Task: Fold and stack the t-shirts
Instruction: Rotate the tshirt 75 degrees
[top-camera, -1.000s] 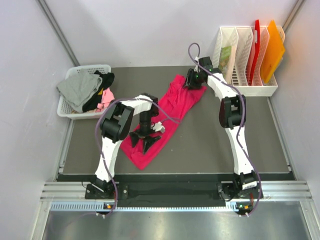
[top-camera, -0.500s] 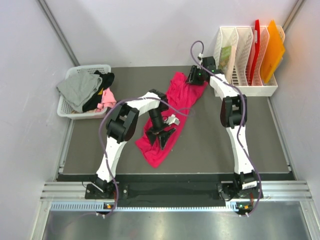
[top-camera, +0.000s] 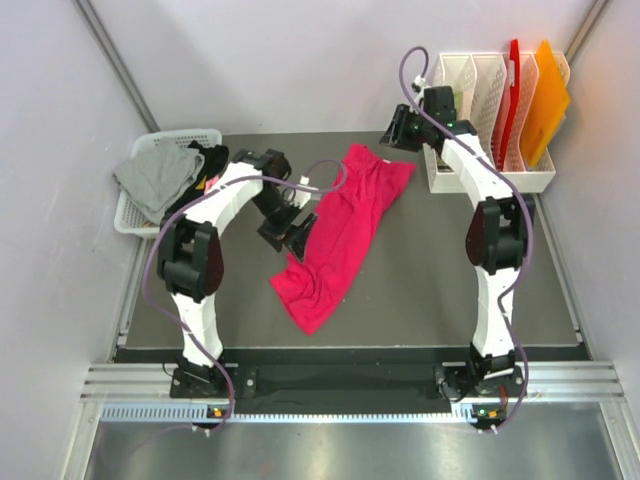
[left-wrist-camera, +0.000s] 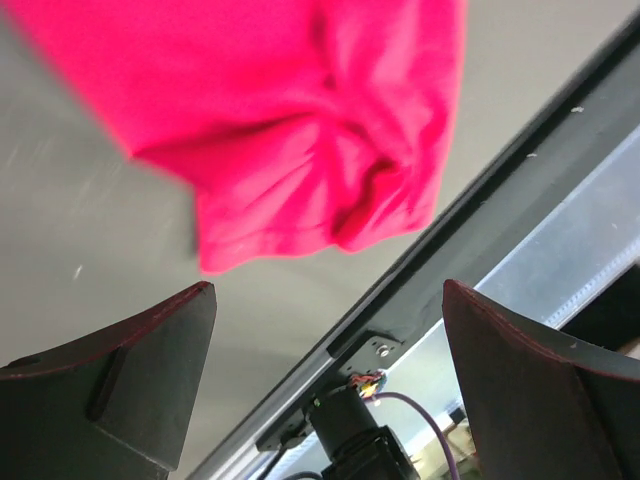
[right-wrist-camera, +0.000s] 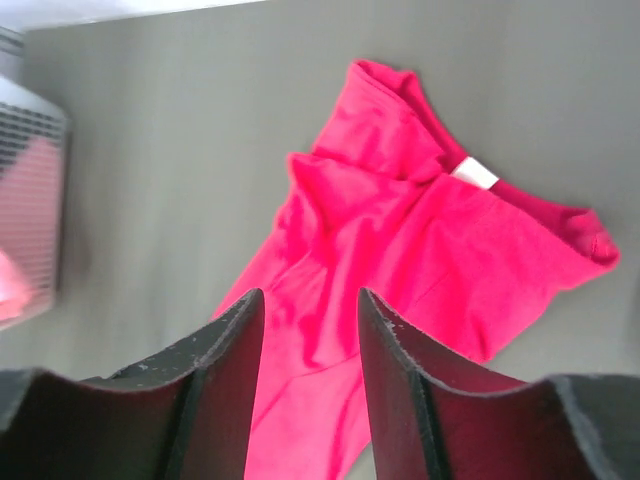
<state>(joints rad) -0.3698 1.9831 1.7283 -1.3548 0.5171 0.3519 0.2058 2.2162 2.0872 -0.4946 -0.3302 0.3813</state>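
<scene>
A crimson-red t-shirt (top-camera: 340, 230) lies stretched diagonally across the dark table, crumpled at its near end. My left gripper (top-camera: 288, 232) hovers at the shirt's left edge, open wide with nothing between its fingers; its wrist view shows the shirt's bunched end (left-wrist-camera: 300, 130) beyond the gripper (left-wrist-camera: 328, 290). My right gripper (top-camera: 397, 135) is raised just past the shirt's far corner, its jaws partly apart and empty. In its wrist view the gripper (right-wrist-camera: 310, 295) looks down on the collar end of the shirt (right-wrist-camera: 400, 240). More t-shirts, grey (top-camera: 155, 175), black and pink, lie heaped in a basket.
The white mesh basket (top-camera: 130, 222) stands at the table's far left. A white file rack (top-camera: 495, 178) with a red folder (top-camera: 512, 85) and an orange folder (top-camera: 545, 100) stands at the far right, close behind my right gripper. The table's near edge is a black rail (top-camera: 350, 352).
My left gripper has swung from over the shirt's middle to its left edge. My right gripper has risen off the shirt's far end toward the rack. The shirt now lies with its near end further right and bunched.
</scene>
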